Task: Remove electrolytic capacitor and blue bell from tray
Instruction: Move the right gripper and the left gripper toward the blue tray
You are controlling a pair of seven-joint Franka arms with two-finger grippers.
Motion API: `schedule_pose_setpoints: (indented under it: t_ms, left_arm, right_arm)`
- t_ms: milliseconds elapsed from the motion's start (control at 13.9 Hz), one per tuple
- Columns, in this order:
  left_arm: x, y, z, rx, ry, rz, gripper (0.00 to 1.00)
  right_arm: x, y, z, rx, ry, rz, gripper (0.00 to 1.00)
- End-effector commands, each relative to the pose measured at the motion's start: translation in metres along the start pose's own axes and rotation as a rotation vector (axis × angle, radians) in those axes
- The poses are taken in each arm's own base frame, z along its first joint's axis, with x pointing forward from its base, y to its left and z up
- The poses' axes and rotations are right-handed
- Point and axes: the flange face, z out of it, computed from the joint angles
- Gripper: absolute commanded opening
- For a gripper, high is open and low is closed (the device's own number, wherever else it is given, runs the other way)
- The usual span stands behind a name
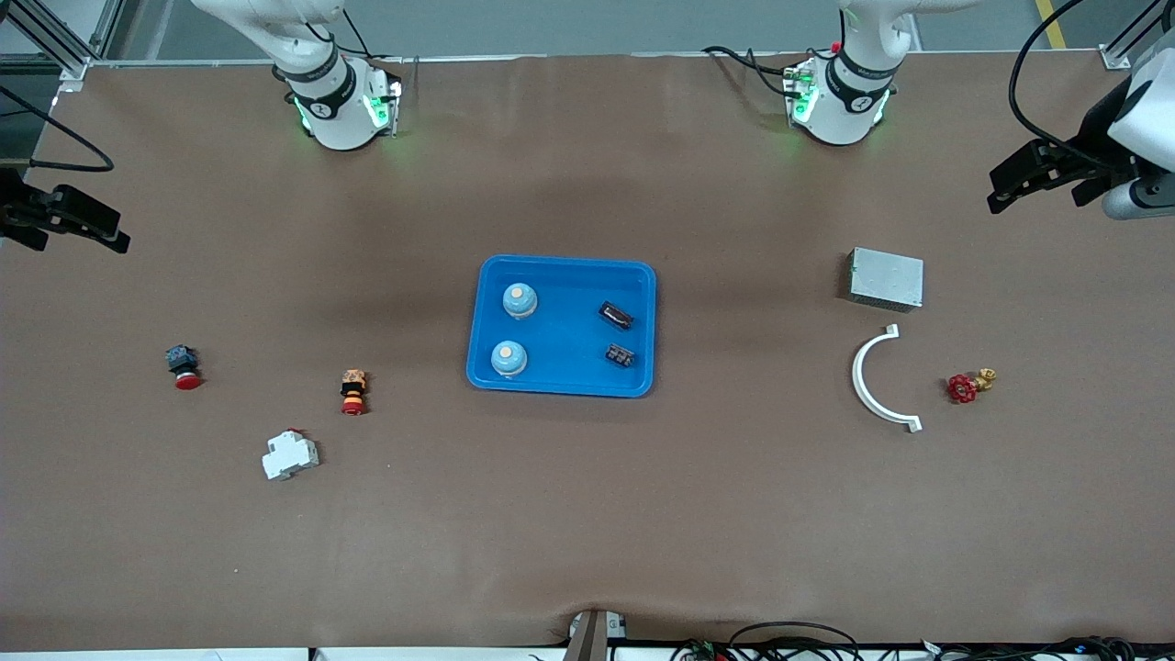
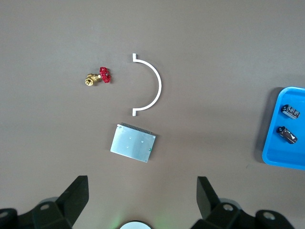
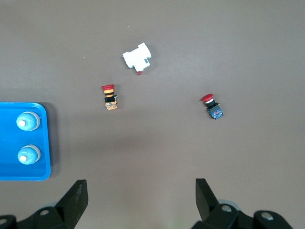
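Left tool (image 2: 140, 191) hanging open over bare counter (image 1: 587, 514) near the grey box (image 1: 886, 278); right tool (image 3: 140, 191) open, waiting. Tray (image 1: 560, 384) sitting mid-counter: two blue bells (image 1: 519, 300) at 9 o'clock, dark parts (image 1: 616, 315) at 3. Risk: twin bells, grabbing both or nudging the tray.

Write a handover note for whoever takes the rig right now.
Left gripper: open, holds nothing, waits over the table's left-arm end by the grey box.
Right gripper: open, holds nothing, waits over the right-arm end.
Tray: mid-table, holding two blue bells and two small dark parts; I cannot tell which is the capacitor.
Done: nothing removed.
Left: lift out the capacitor and a bell.
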Motion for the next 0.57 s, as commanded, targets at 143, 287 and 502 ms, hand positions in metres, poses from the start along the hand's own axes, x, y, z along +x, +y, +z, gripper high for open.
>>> schedule_pose_setpoints:
  t_ms: [143, 287, 502]
  left_arm:
    - [0.003, 0.0, -0.003, 0.015, 0.006, 0.014, 1.0]
    - [0.016, 0.006, 0.013, 0.024, -0.023, 0.015, 1.0]
    - [0.056, 0.013, 0.046, 0.027, -0.069, 0.038, 1.0]
  right_arm:
    - [-0.005, 0.002, -0.007, 0.012, 0.012, -0.001, 1.0]
    - [-0.005, 0.002, -0.007, 0.012, 0.014, -0.001, 1.0]
    - [-0.004, -0.001, -0.005, 0.014, 0.009, -0.005, 1.0]
